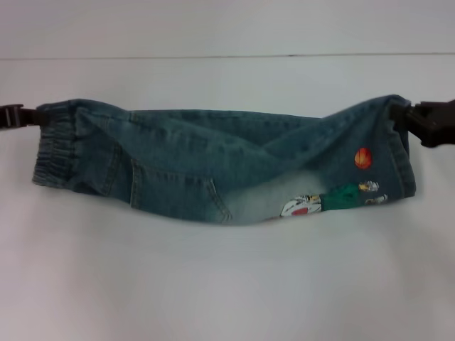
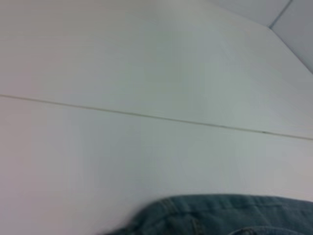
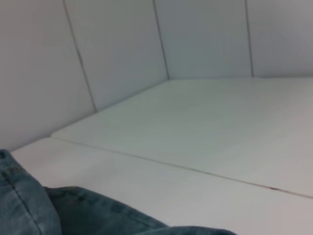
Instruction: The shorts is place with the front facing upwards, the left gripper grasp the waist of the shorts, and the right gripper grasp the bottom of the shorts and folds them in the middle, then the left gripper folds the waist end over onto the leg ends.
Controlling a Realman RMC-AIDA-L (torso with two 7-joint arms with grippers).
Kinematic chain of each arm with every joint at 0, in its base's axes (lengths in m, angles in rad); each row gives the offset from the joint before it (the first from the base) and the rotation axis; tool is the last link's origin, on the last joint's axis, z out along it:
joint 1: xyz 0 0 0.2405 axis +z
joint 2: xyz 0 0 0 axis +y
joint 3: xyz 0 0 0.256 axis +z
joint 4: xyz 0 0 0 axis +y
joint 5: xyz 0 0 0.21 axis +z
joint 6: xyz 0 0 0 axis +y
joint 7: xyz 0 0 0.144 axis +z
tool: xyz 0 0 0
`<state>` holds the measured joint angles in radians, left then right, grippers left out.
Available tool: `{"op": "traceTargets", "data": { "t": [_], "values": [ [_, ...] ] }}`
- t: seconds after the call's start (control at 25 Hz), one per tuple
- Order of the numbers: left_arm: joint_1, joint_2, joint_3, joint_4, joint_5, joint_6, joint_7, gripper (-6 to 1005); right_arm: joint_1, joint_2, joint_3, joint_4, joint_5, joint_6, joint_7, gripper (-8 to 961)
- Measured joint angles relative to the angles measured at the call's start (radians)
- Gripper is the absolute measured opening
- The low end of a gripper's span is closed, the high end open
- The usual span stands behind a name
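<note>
The blue denim shorts (image 1: 213, 163) hang stretched sideways between my two grippers, sagging in the middle and folded lengthwise. The elastic waist (image 1: 53, 153) is at the left, where my left gripper (image 1: 32, 116) is shut on its upper corner. The leg end with an orange patch (image 1: 362, 158) and a cartoon patch (image 1: 334, 199) is at the right, where my right gripper (image 1: 412, 121) is shut on the hem. The left wrist view shows only a strip of denim (image 2: 220, 215), and so does the right wrist view (image 3: 29, 205). Neither wrist view shows any fingers.
A white table (image 1: 227, 284) lies under the shorts, with a thin seam (image 1: 227, 57) running across its far part. White wall panels (image 3: 117, 44) stand behind the table in the right wrist view.
</note>
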<state>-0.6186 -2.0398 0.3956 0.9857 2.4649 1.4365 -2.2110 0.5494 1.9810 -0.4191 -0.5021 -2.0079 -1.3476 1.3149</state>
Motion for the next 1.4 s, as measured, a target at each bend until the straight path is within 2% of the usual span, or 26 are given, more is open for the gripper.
{"op": "traceTargets", "data": {
  "t": [0.24, 0.52, 0.76, 1.12, 1.4],
  "values": [
    [0.0, -0.009, 0.004, -0.016, -0.003, -0.089, -0.005, 20, 0.044, 0.013, -0.055, 0.019, -0.005, 0.133, 0.038, 123],
    [-0.003, -0.013, 0.016, -0.054, 0.0, -0.172, -0.002, 20, 0.06, 0.015, -0.143, 0.023, -0.002, 0.274, 0.08, 136],
    [0.0, -0.022, 0.029, -0.063, 0.003, -0.245, 0.0, 20, 0.072, 0.026, -0.147, 0.021, 0.002, 0.316, 0.074, 147],
    [0.007, -0.03, 0.115, -0.108, 0.013, -0.353, 0.003, 19, 0.085, 0.039, -0.191, 0.025, -0.002, 0.376, 0.071, 163],
    [0.012, -0.04, 0.142, -0.108, 0.013, -0.398, 0.004, 18, 0.093, 0.064, -0.236, 0.023, -0.001, 0.45, 0.069, 176]
  ]
}}
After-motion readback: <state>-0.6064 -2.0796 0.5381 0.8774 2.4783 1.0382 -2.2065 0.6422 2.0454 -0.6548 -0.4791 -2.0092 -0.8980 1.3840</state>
